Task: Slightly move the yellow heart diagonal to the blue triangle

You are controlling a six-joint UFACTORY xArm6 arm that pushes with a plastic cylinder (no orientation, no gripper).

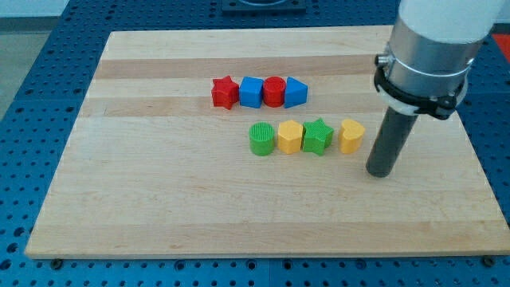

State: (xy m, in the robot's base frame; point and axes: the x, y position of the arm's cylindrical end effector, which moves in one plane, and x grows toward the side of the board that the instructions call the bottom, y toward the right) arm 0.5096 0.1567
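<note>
The yellow heart [351, 135] lies at the right end of the lower row of blocks on the wooden board [159, 199]. The blue triangle [296, 92] lies at the right end of the upper row, up and to the left of the heart. My tip [381, 172] rests on the board just to the right of and slightly below the yellow heart, a small gap apart from it.
The upper row holds a red star [225, 92], a blue cube [251, 92] and a red cylinder [274, 92]. The lower row holds a green cylinder [261, 139], a yellow hexagon [290, 136] and a green star [317, 136].
</note>
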